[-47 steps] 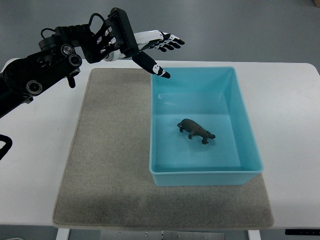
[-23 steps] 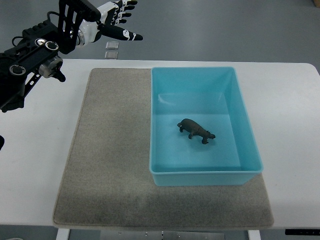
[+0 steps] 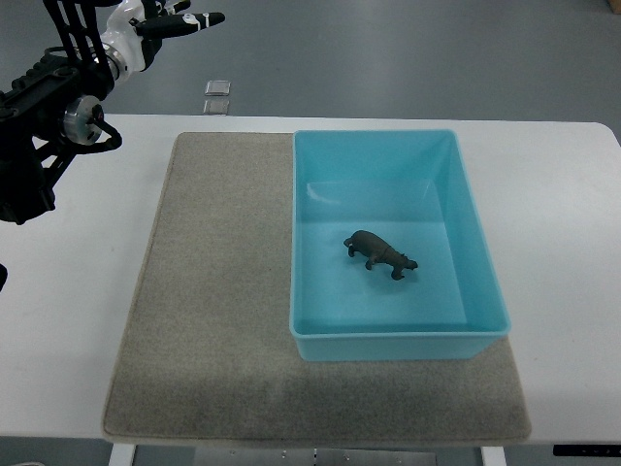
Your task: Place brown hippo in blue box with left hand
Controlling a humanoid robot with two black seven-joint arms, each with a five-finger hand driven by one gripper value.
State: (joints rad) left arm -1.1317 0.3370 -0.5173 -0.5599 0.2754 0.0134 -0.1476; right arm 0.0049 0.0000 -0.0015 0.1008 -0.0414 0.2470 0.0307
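Observation:
The brown hippo (image 3: pixel 380 253) stands on its legs inside the blue box (image 3: pixel 471 218), near the middle of the box floor. My left hand (image 3: pixel 173 19) is at the top left corner of the view, far from the box, past the table's far edge. Its fingers are spread and hold nothing. The black left arm (image 3: pixel 49 107) runs down along the left edge. No right arm shows.
The blue box sits on the right part of a grey mat (image 3: pixel 213 291) laid on the white table (image 3: pixel 563 223). Two small pale squares (image 3: pixel 215 95) lie on the floor beyond the table's far edge.
My left hand has pulled back up and to the left, from beside the box's far left corner to the picture's top left corner. The hippo has stayed still in the box.

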